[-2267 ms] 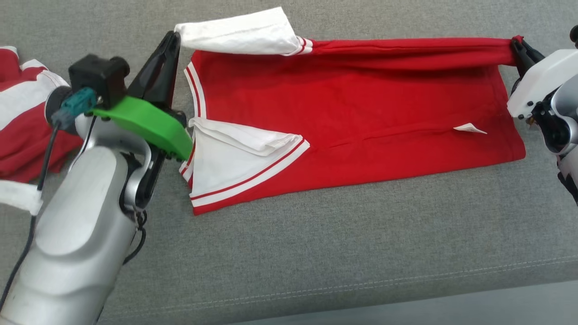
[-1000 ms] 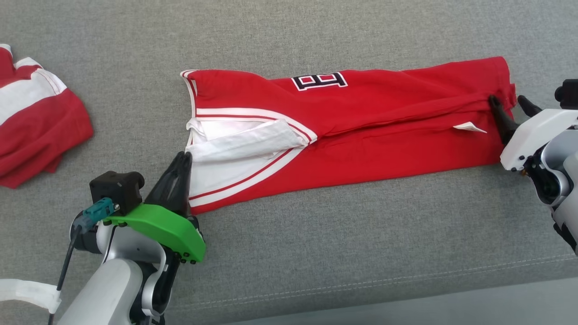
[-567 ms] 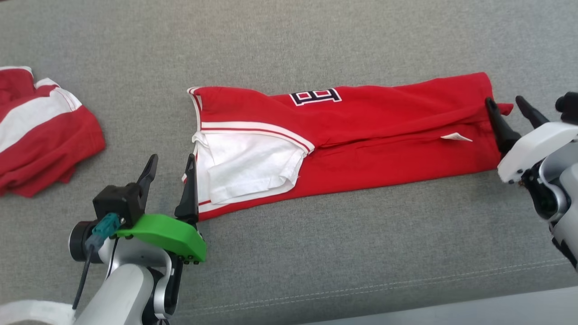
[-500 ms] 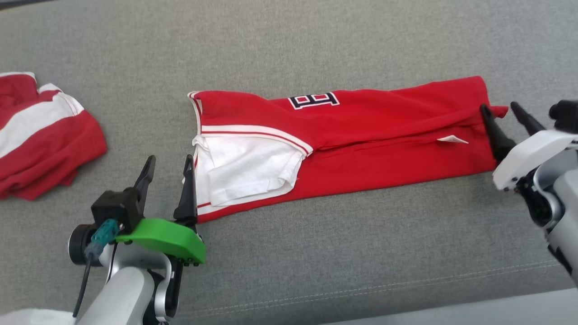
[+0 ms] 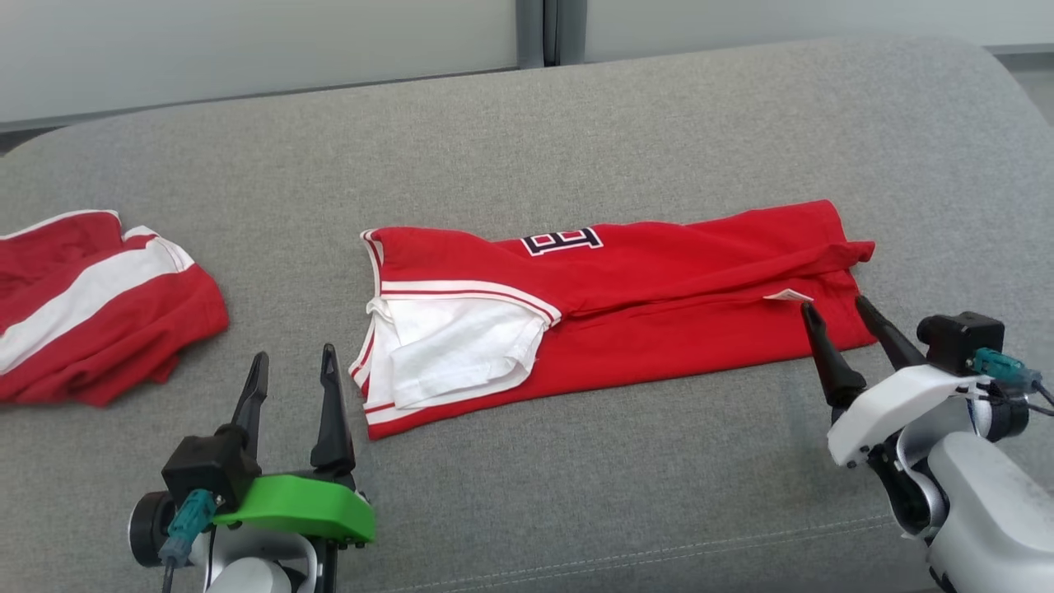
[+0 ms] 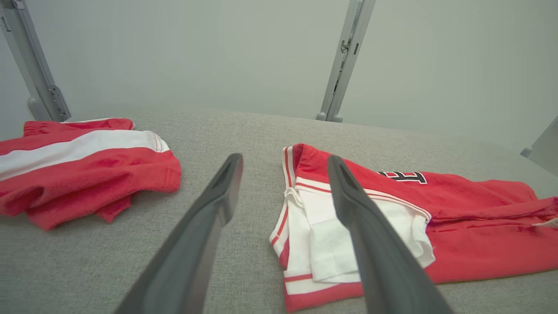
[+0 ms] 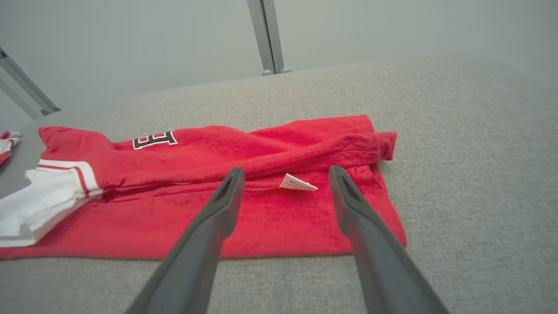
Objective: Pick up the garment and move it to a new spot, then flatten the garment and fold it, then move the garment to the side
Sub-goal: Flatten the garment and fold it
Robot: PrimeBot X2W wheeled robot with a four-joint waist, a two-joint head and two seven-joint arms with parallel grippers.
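Note:
The garment (image 5: 642, 313) is a red shirt with white sleeves and a dark emblem, folded lengthwise into a long strip on the grey cushion (image 5: 576, 478). It also lies ahead in the left wrist view (image 6: 457, 226) and the right wrist view (image 7: 244, 174). My left gripper (image 5: 295, 369) stands open just left of the white sleeve end, touching nothing. My right gripper (image 5: 833, 317) is open above the shirt's right hem, near a small white label (image 5: 788, 295), with nothing between its fingers.
A second red and white garment (image 5: 90, 321) lies crumpled at the far left of the cushion. Behind the cushion rises a pale wall with a grey post (image 5: 550, 31). The cushion's front seam (image 5: 659, 552) runs near the bottom.
Both grippers carried the far edge over toward me, folding the shirt in half, then let go and opened. They have since pulled back, and the camera has tilted up.

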